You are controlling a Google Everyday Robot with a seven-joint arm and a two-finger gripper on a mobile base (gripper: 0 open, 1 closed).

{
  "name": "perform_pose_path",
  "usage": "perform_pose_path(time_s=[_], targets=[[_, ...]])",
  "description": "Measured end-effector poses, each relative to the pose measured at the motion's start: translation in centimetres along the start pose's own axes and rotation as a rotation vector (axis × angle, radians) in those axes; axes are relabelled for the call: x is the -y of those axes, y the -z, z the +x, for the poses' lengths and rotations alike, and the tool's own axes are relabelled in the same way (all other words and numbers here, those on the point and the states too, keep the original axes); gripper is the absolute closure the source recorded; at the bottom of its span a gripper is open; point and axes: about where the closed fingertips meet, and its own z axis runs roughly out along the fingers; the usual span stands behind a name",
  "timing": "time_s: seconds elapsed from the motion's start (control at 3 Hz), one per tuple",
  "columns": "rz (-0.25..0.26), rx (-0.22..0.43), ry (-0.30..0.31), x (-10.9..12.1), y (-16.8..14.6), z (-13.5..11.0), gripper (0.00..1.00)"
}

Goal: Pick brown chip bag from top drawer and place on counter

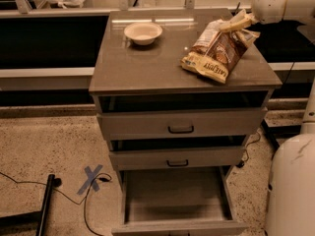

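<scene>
Brown and crinkly, with pale yellow ends and a white label panel, the brown chip bag (218, 53) is on the glossy grey-brown slab of the counter (147, 68), on its right half near the far right corner. Its long axis runs on a slant, from a low end toward the near left up to a raised end at the far right. That raised end meets the pale gripper (240, 21) at the tip of the white arm (280, 1), which reaches in from the upper right, so the bag stretches away from the gripper toward the near left. The gripper is open, no longer clamped on the bag's end. By my reading the placing is all but done, and what remains turns on drawing away up and to the far right, along the bag's axis, without dragging it. A small cream round bowl (143, 32) sits well apart on the far left of the slab, and nothing shows inside it. Below, the wide grey bottom drawer (174, 195) stands pulled out with a bare floor.
</scene>
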Motion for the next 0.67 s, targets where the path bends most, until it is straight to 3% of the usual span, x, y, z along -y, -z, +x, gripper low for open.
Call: perform_pose_path(time_s=[0.67], targets=[[-0.001, 0.002, -0.001, -0.02, -0.22, -0.01, 0.00]])
